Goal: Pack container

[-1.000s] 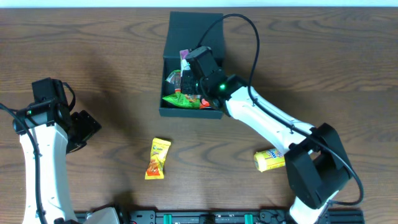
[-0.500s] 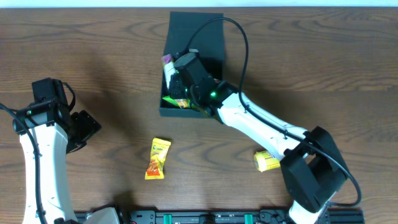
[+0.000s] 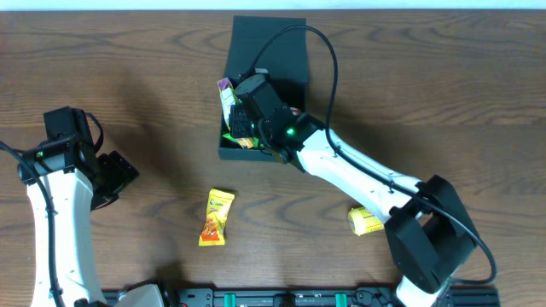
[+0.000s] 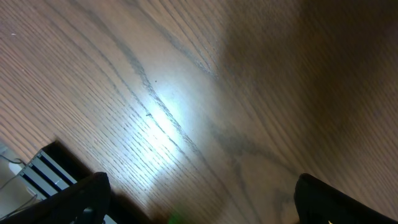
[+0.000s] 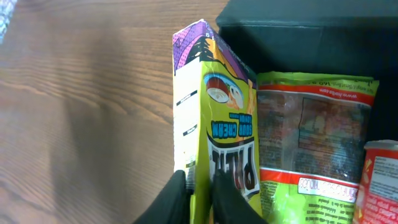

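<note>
Brown wood-grain surface [image 3: 444, 77] fills the overhead view. The container [image 3: 271, 38], a matte dark teal box of stiff card, sits near the far edge with its flat flap lid thrown back. The right end effector [image 3: 242, 109] reaches over the container's left wall and holds a lime-and-purple carton [image 3: 226, 94] roughly upright there. Outside lie a glossy yellow-and-orange packet [image 3: 216, 217] in front of the container and a yellow packet [image 3: 365, 221] beside the right arm's base. The left end effector [image 3: 115, 175] hangs well apart at the left.

From the left wrist, bare grain, a glare patch and a metal frame rail at the lower left show. The dark tips stand wide apart, with nothing between them.

From the right wrist, black fingers [image 5: 171, 199] pinch the carton's rigid edge. Whether its foot sits inside the wall or on it, I cannot tell. Next to it, inside, lie a crinkly green foil packet [image 5: 311, 143] and a red-rimmed item [image 5: 380, 180]. The carton seems mid-placement. It likely needs tipping inward clear of the wall before release, then the loose packets follow.
</note>
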Tool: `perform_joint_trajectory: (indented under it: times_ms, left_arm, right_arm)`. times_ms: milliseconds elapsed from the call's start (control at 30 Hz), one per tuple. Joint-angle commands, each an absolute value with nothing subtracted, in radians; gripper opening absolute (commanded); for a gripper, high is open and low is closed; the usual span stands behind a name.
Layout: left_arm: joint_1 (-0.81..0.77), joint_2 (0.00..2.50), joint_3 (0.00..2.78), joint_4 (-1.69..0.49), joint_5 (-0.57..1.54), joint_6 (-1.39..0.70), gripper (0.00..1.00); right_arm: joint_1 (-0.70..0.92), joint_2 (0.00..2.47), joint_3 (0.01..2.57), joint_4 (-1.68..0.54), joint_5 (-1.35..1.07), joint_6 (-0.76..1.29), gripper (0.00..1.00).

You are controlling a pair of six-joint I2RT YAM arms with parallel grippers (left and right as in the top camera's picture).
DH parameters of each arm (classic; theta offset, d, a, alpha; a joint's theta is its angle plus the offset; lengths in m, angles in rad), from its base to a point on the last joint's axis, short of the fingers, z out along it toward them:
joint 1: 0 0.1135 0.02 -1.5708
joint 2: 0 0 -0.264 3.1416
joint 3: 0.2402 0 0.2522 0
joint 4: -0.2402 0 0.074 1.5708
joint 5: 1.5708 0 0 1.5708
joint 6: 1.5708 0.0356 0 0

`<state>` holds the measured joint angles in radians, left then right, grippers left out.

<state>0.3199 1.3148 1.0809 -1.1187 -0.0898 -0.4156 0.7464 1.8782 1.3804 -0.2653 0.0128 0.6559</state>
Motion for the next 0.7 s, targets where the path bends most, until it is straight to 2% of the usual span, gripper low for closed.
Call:
perform_joint_trajectory:
  times_ms: [0,267,400,567,667]
  left_arm:
    - [0.325,1.320,1.084,-1.122,-0.104,-0.419,0.95]
    - [0.325,1.320,1.084,-1.122,-0.104,-0.419,0.95]
    - [0.325,1.320,1.084,-1.122,-0.104,-0.419,0.95]
    - [0.325,1.320,1.084,-1.122,-0.104,-0.419,0.95]
    - [0.325,1.320,1.084,-1.122,-0.104,-0.419,0.95]
  right_arm:
    - [0.748,1.848,1.380,-0.274,-0.030,0.646,0.10]
    - [0.787,1.848,1.380,-0.256,-0.034,0.677,0.09]
    - [0.808,1.848,1.380,-0.257,-0.020,0.688,0.01]
    - [0.836,1.848,1.380,-0.330,0.243,0.727,0.01]
    - [0.833,1.848,1.380,-0.364,0.294,0.724,0.02]
